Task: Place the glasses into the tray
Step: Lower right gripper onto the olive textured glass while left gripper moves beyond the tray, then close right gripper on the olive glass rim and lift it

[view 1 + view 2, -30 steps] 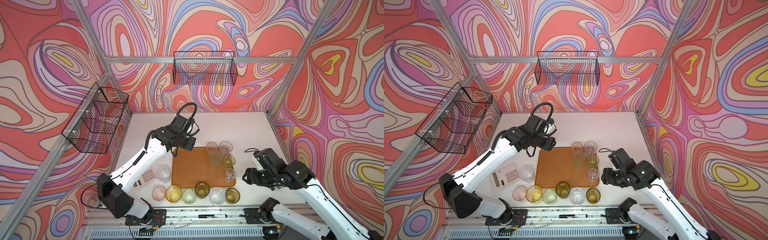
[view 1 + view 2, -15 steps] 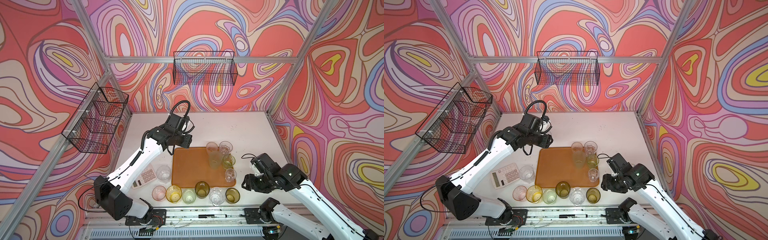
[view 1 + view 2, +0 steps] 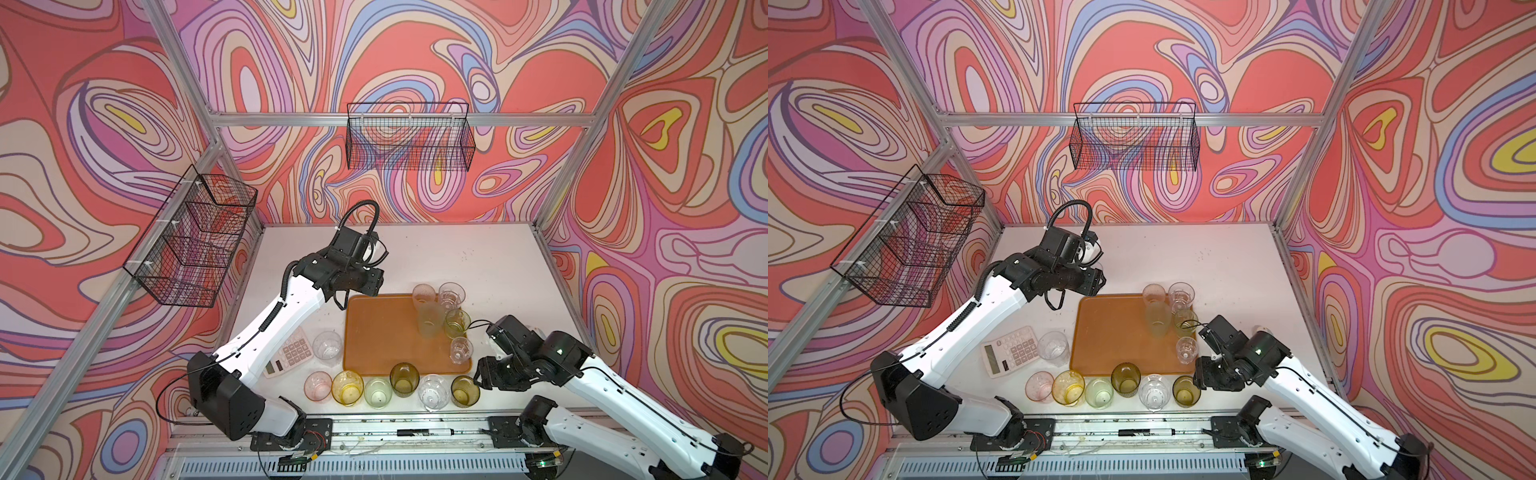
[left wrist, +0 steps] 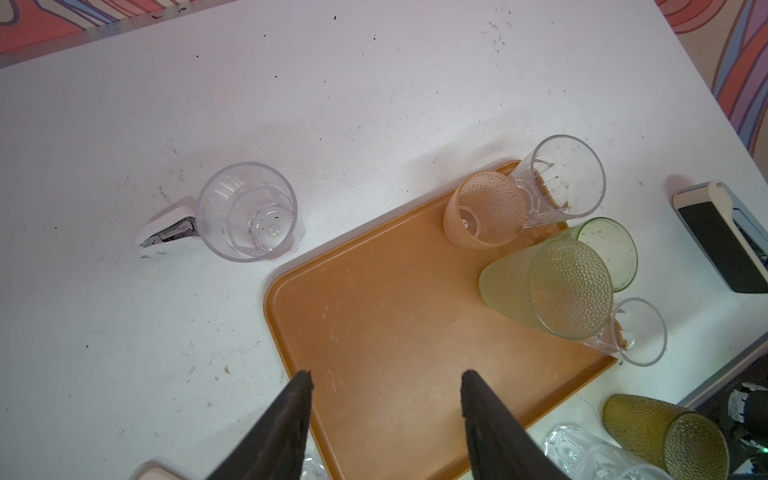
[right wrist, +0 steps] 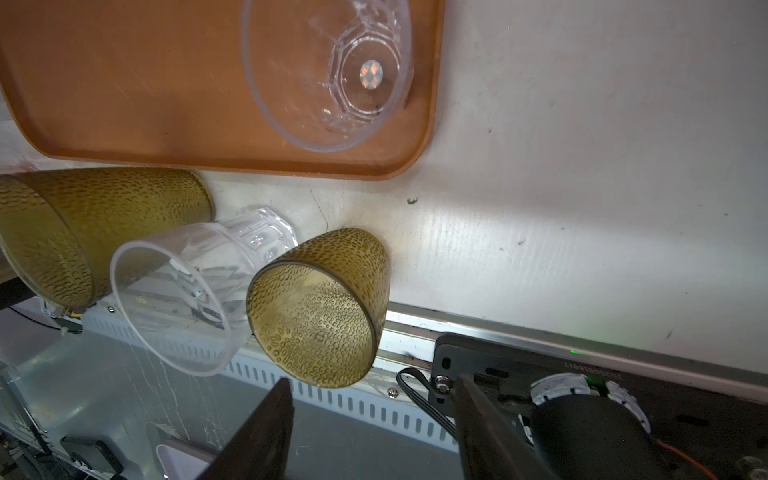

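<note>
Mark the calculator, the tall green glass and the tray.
calculator (image 3: 1017,350): in a top view, on its keypad.
tall green glass (image 3: 429,322): in a top view, on its frosted side wall.
tray (image 3: 380,332): in a top view, on its bare floor.

left end effector (image 4: 386,399) and right end effector (image 5: 374,411) both point downward, jaws spread apart, empty.

We log: orange-brown tray (image 3: 374,332); olive-amber glass (image 5: 320,307), dimpled all over (finely pebbled); pink glass (image 3: 318,385) and yellow glass (image 3: 348,387), translucent; black wire basket (image 3: 409,137); walls (image 3: 415,50) swirled red, lilac, cream, blue.
</note>
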Tool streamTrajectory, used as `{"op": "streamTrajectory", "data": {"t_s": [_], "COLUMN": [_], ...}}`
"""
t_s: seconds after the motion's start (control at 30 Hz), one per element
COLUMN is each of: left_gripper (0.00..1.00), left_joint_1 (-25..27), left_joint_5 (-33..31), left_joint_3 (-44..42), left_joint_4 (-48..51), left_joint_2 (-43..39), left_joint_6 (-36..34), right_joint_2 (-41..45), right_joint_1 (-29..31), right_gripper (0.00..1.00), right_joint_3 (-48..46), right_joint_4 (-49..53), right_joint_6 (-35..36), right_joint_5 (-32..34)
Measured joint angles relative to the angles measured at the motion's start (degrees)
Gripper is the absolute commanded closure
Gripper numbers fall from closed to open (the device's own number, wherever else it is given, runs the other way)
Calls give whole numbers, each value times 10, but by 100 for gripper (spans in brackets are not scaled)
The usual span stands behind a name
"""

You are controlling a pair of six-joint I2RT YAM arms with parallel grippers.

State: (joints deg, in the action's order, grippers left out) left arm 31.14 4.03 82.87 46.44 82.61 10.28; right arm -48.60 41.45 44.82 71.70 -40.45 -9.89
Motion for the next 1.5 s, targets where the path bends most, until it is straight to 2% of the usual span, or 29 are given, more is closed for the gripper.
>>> {"op": "streamTrajectory", "data": {"t_s": [0.17,0.37,0.8,1.1,1.5], "left_gripper": [39,41,45,45,45], "left_joint_1": [0,0,-1,-1,-1], "left_joint_5": [0,0,0,1,1], "left_joint_3": [0,0,0,0,0], "left_joint_4": [0,0,0,0,0], "left_joint_2": [0,0,0,1,4], "left_joint_6": [0,0,0,0,0], "right_joint_2": [-18,-18,-42,-59,-64], "right_joint_1": [29,31,38,45,48], "right_gripper": [44,55,69,85,93], "right_joint_3": [-15,-31,-48,-51,-51], "right_joint_4": [-19,-36,-78,-92,-89], "right_joint_6": [-19,-31,-33,-25,-15], "right_joint_5": [18,31,37,37,39]}}
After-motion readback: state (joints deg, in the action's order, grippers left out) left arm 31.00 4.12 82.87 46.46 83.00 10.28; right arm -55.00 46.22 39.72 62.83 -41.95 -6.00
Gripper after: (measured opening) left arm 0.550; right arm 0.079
